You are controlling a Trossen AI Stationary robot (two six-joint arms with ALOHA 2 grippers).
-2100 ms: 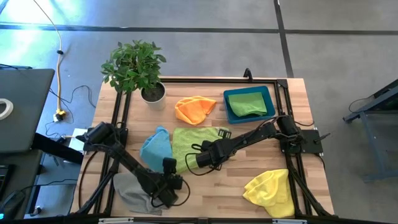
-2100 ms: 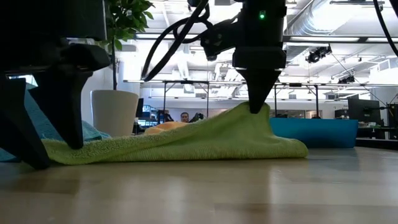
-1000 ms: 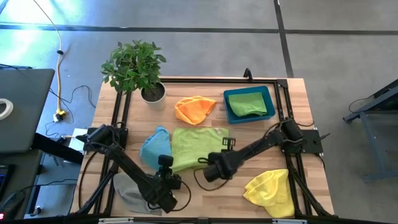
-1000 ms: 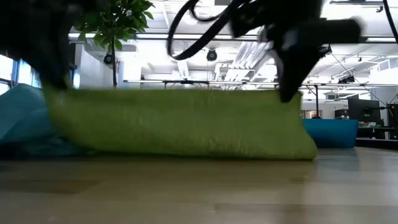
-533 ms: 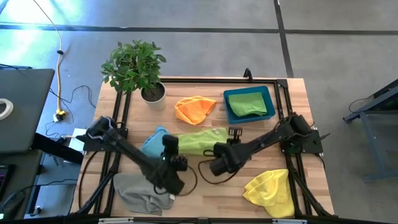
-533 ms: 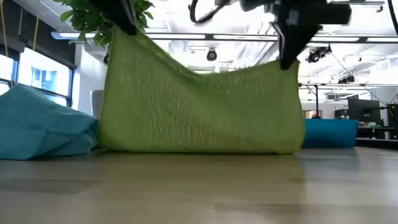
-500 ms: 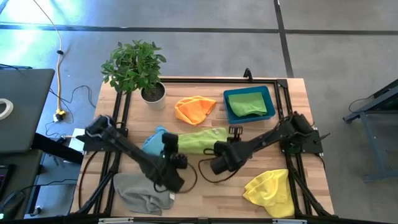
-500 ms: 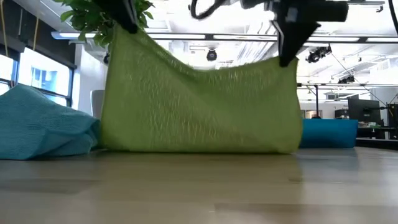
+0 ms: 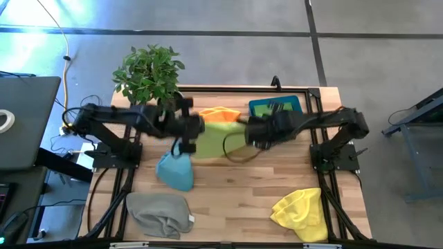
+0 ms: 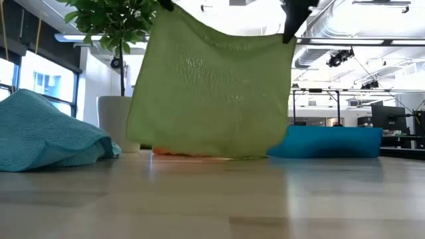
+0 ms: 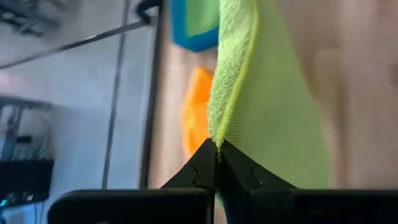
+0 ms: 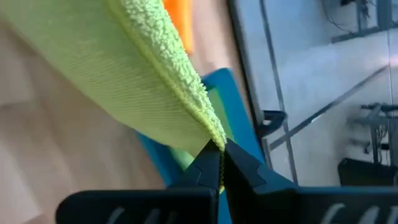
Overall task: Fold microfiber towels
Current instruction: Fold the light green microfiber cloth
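Lime green towel hangs flat, pinched at both top corners.

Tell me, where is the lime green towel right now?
The lime green towel hangs above the table's far middle, pinched at its top corners by the left claw and right claw, in front of the orange towel and blue bin.

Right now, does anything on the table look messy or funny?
Yes, a bit. The grey towel, yellow towel and light blue towel lie in crumpled heaps, unfolded. The lime green towel hangs in the air, pinched by the left gripper and right gripper.
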